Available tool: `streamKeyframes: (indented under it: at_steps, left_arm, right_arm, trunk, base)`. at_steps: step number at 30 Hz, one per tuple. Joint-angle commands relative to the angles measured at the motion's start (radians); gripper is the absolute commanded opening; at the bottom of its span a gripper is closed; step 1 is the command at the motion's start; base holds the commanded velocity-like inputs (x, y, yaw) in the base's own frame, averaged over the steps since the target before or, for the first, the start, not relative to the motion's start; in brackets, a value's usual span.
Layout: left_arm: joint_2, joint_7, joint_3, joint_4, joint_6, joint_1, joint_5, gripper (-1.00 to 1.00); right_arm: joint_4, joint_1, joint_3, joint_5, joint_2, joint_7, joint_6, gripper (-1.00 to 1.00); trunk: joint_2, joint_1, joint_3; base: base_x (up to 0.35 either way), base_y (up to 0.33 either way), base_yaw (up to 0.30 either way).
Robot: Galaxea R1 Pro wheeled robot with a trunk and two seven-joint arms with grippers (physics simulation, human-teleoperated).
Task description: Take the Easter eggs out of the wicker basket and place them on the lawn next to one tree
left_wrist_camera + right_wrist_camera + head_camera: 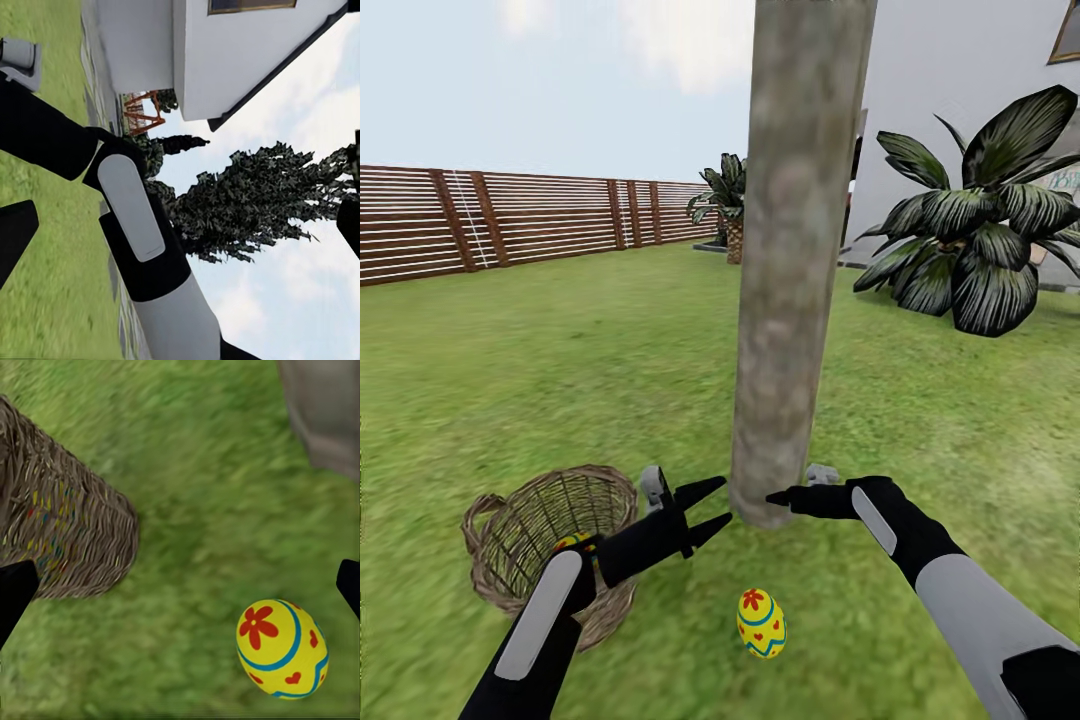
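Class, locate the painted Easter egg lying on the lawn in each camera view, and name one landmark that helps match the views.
Head view: Easter egg at bottom centre, on the lawn before the tree trunk.
Left wrist view: not in it.
Right wrist view: egg at lower right.
Shared landmark: wicker basket, beside the egg in head and right wrist views.

The tree (795, 260) is faced from the head; egg (283, 649) and wicker basket (64, 536) (shared) are seen closer from the right wrist.
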Motion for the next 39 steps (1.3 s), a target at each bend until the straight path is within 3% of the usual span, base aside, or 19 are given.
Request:
streamKeyframes:
  at_steps: [1, 10, 20, 30, 39]
  left_arm:
    - [0.0, -0.009, 0.001, 0.0, 0.003, -0.001, -0.009, 1.0]
    - [0.0, -0.009, 0.001, 0.0, 0.003, -0.001, -0.009, 1.0]
    - [0.0, -0.009, -0.001, 0.0, 0.002, -0.001, -0.008, 1.0]
    - [0.0, -0.01, -0.001, 0.0, 0.001, 0.0, -0.005, 1.0]
    - [0.0, -0.011, -0.001, 0.0, 0.003, 0.001, -0.005, 1.0]
  right_arm:
    - [-0.001, -0.001, 0.003, -0.001, -0.001, 0.001, 0.002, 1.0]
    - [0.0, -0.001, 0.003, -0.001, -0.001, 0.001, 0.003, 1.0]
    - [-0.002, -0.001, 0.003, 0.0, -0.001, 0.001, 0.002, 1.0]
    - [-0.002, -0.001, 0.003, 0.0, -0.001, 0.002, 0.002, 1.0]
    - [-0.002, -0.001, 0.003, 0.0, -0.001, 0.002, 0.002, 1.0]
  trunk:
    - [0.0, 0.0, -0.001]
    - [0.0, 0.0, -0.001]
    - [0.0, 0.0, -0.001]
    - [0.0, 0.0, -0.001]
    - [0.063, -0.035, 0.027]
  base:
    - [-0.149, 0.07, 0.0]
    - [-0.215, 0.137, 0.0]
    - [-0.025, 0.203, 0.011]
    - [0.0, 0.009, 0.245]
    - [0.0, 0.0, 0.239]
